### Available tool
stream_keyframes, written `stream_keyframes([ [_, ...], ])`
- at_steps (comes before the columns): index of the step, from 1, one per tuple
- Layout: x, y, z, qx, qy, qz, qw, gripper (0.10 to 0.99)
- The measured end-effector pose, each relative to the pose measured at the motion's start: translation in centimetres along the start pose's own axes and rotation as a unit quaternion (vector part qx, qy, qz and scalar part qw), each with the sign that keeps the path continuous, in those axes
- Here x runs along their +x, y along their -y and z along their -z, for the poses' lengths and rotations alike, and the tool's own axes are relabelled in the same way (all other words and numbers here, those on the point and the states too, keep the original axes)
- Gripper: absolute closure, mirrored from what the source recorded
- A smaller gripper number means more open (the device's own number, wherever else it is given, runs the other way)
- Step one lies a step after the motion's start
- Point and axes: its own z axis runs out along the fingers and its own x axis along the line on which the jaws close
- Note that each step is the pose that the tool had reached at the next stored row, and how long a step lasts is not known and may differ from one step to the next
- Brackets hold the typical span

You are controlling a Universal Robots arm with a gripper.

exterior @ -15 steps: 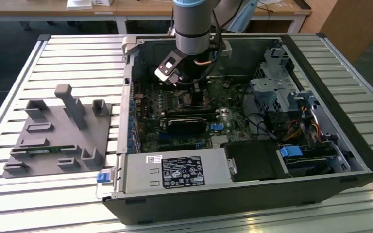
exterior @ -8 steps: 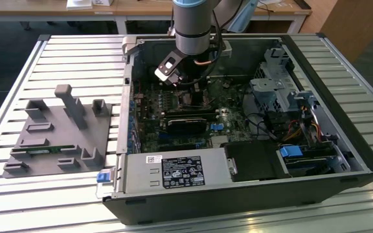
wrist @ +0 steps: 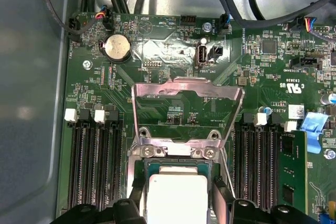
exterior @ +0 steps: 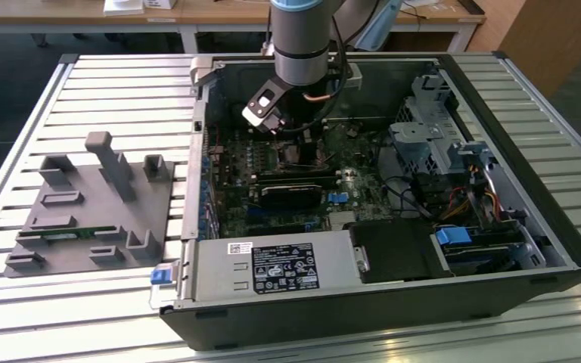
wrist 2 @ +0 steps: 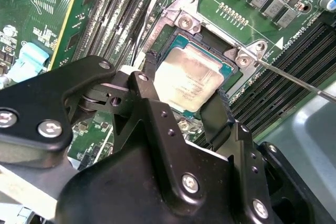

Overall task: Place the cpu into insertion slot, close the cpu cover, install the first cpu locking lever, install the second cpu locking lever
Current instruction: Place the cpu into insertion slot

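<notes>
In both wrist views the cpu (wrist 2: 191,80) (wrist: 176,198), a small square chip with a silvery top, lies flat in the insertion slot (wrist 2: 170,43) (wrist: 140,174) on the green board. My gripper (wrist 2: 184,85) (wrist: 177,203) hangs straight over it, with one black finger (wrist 2: 148,66) against one edge of the chip and the other finger (wrist 2: 219,106) against the opposite edge. The cpu cover (wrist: 186,85), a thin silver frame, stands swung open on its hinge beyond the socket. A thin locking lever (wrist 2: 294,80) sticks out from the socket's corner. In the exterior view the gripper (exterior: 296,144) is low inside the case.
The open computer case (exterior: 532,249) lies on a slatted metal table. The socket has long black memory slots (wrist: 94,166) on both sides. A grey fixture block (exterior: 88,204) stands at the exterior view's left.
</notes>
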Motion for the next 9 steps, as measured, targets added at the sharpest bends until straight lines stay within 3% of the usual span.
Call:
stream_keyframes([
  [9,-0.02,-0.11,0.99,0.0014,-0.0001,0.0,1.0,0.49],
])
